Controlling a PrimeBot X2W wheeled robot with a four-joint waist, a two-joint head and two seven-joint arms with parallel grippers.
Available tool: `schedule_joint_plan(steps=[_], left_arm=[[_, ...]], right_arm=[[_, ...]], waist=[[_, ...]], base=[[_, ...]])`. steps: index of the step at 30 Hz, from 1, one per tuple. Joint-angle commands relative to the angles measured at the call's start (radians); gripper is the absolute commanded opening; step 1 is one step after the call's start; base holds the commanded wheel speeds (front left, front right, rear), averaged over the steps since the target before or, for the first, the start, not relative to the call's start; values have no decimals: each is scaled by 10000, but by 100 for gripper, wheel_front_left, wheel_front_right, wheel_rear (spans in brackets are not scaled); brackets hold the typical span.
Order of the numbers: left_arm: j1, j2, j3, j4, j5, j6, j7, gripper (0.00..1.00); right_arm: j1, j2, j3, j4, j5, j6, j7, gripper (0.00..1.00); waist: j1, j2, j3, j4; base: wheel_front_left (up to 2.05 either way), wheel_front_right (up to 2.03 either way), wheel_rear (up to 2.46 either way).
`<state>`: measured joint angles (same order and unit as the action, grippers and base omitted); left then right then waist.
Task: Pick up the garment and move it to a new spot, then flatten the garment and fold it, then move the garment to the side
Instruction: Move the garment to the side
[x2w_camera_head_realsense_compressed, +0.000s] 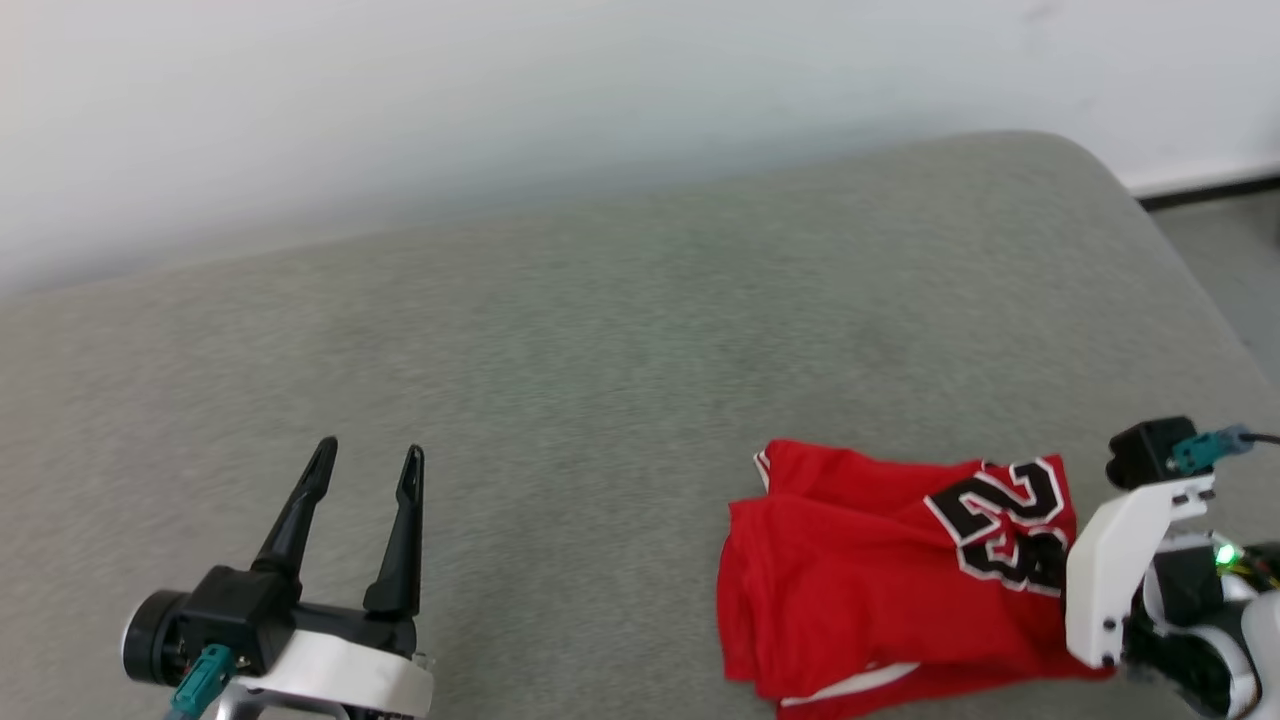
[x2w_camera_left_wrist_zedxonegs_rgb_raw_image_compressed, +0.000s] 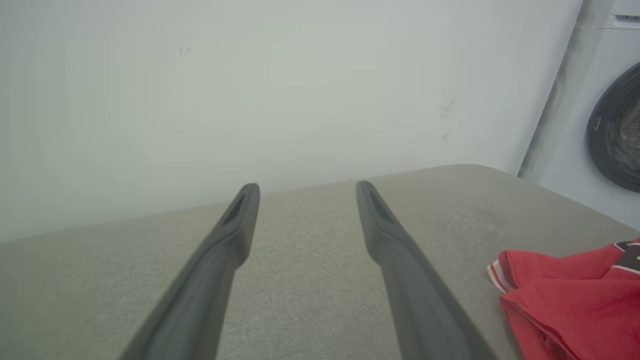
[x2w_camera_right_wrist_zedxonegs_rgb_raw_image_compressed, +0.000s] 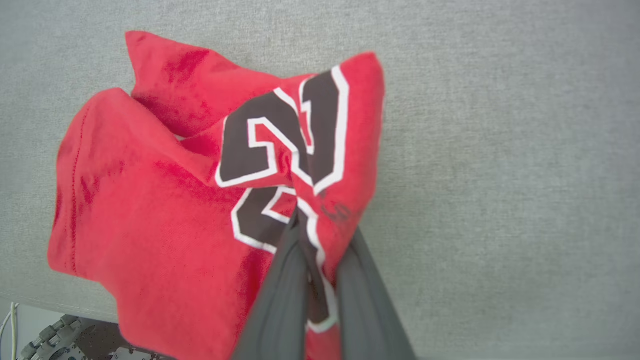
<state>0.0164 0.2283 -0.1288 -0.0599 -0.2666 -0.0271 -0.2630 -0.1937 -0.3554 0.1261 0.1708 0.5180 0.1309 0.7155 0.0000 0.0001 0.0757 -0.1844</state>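
On grey woven table top, right claw pinches crumpled garment; left claw agape, empty.

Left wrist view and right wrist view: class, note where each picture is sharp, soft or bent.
Left wrist view: the left gripper is soft near the lens, the washing machine leans at the edge. Right wrist view: the garment shows crisp lettering under flat light, the right gripper blurred.
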Motion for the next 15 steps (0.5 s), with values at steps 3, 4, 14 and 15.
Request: schedule_joint_plan(steps=[3,4,14,15], left_arm=[[-378,170,-81,-287,130,-118,2,100],[-466,224,-107,-391,174,-156,38,100],[-1526,887,-239,-1473,318,-480,617,100],[-1629,1000,-233,-1622,348,-513,720,100]], right_arm=[[-747,198,-129,336,-475,-4,-468,0],[-955,234,-157,481,-598,-5,-608,0],[-2886,251,-1114,1917,-2107,-5,-2204,0],[-3126,220,-1284,2047,-2260,-5,-2374,0]], waist=[[0,-1,789,-1417],[0,-1,974,-1594],[0,-1,2941,-2439],[0,-1,3178,-2468]], base=[[0,0,0],[0,0,0],[0,0,0],[0,0,0]])
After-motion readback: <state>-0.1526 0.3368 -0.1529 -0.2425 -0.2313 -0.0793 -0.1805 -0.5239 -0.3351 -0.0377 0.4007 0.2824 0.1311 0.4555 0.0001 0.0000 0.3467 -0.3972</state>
